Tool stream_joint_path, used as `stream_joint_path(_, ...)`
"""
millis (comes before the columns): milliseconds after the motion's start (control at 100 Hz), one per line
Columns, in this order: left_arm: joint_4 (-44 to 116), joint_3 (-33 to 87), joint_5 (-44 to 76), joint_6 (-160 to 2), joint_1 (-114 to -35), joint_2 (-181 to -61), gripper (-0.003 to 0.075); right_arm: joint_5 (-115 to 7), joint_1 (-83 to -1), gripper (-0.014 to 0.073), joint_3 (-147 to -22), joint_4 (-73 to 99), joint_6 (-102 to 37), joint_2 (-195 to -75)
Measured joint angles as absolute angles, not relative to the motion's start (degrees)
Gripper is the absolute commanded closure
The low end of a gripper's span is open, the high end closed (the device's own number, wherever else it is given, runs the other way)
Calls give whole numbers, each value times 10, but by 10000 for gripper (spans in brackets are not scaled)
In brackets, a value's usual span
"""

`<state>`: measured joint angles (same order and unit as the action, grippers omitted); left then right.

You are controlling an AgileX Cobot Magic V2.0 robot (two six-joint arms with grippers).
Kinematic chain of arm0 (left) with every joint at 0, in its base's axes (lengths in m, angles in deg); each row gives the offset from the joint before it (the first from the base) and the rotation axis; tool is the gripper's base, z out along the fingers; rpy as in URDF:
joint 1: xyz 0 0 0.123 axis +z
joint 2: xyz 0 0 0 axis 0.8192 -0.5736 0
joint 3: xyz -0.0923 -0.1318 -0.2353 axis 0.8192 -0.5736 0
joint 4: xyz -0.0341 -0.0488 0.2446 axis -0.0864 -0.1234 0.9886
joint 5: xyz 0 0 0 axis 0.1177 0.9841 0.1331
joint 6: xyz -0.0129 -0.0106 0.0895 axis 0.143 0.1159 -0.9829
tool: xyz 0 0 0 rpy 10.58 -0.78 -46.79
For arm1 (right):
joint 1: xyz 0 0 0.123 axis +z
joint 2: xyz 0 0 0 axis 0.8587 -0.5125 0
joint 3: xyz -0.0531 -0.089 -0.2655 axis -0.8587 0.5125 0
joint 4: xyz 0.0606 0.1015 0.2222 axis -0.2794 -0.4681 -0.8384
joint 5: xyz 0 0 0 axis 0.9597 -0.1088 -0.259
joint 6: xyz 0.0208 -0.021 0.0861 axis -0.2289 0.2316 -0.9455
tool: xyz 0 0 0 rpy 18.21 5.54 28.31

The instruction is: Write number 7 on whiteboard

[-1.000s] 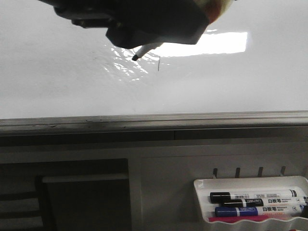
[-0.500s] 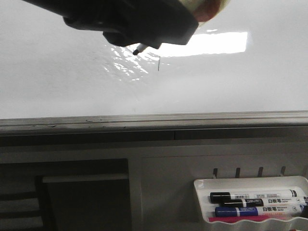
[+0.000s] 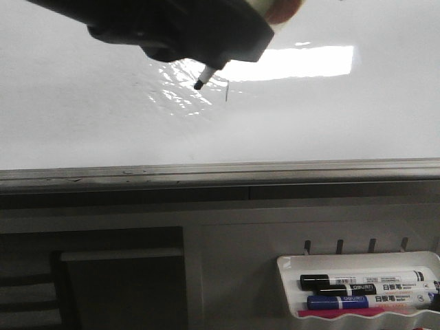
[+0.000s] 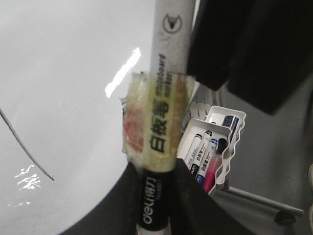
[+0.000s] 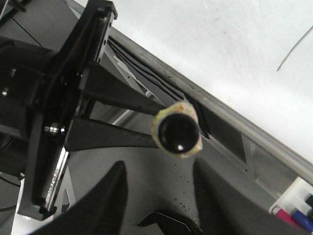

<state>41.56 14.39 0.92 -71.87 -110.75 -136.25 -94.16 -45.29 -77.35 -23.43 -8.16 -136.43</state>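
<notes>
While near-vertical, the thin dark stroke on the whiteboard slants slightly.

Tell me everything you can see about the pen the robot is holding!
The pen is a whiteboard marker with a pale grey barrel, printed lettering and a black band lower down. Yellowish tape, stained reddish, is wrapped around its middle. The left hand grips it between dark fingers. In the front view its black tip slants down-left by the whiteboard, just left of a thin dark stroke; whether it touches the board is unclear. The right wrist view shows its round black rear end.
</notes>
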Motion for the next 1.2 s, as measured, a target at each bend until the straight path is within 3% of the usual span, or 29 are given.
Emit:
stream_joint_path(520,76,74,-69,-714,-939,-1247,741,-952,-593,102,-759,-215,-89,-1232)
stream_joint_path(1200,53,118,-142,-713,-900,-1416,740,-963,-597,102,-747,-213,-101,-1217)
